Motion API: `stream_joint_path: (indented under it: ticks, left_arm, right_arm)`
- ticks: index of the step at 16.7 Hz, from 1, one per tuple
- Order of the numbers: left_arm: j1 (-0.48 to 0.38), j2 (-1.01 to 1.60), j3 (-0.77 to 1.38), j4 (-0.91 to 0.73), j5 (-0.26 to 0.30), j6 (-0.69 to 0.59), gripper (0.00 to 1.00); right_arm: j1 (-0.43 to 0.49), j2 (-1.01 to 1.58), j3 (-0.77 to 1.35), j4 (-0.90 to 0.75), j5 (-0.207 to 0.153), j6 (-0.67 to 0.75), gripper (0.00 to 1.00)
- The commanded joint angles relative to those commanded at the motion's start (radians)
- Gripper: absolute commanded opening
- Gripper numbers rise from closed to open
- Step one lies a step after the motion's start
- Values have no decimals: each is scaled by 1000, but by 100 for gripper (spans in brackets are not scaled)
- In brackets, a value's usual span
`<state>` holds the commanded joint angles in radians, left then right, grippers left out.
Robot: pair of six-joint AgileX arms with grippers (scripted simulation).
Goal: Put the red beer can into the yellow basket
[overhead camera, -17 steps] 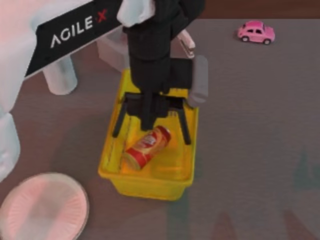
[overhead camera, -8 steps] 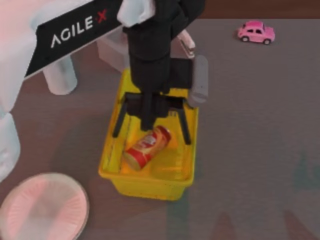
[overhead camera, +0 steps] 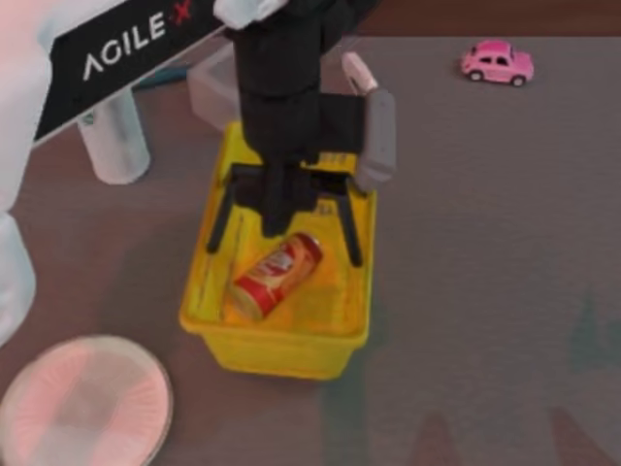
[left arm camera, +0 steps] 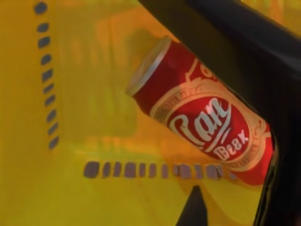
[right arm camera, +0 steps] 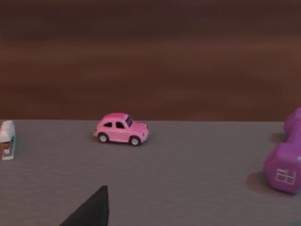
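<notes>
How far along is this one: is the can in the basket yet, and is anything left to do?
Done: the red can lies on its side on the floor of the yellow basket. In hand: the left gripper hangs open above the can, touching the basket. Left: only pulling the left arm clear. The right gripper does not show in the top view; its wrist view faces a pink toy car.

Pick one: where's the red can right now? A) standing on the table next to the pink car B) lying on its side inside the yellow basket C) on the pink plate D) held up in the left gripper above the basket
B: the red can lies on its side on the floor of the yellow basket, and the left gripper above it is open and holds nothing.
</notes>
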<state>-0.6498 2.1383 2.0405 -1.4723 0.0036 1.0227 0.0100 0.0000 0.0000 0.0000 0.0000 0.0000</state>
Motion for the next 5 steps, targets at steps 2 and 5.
stream_joint_path:
  ticks: [2,5]
  left_arm:
    - [16,-5,56,-67,-1,14,0]
    - [35,-12,105,-120,-1,25,0]
  right_arm:
    - [0,0,0,0,0,0,100]
    - [0,0,0,0,0,0,100]
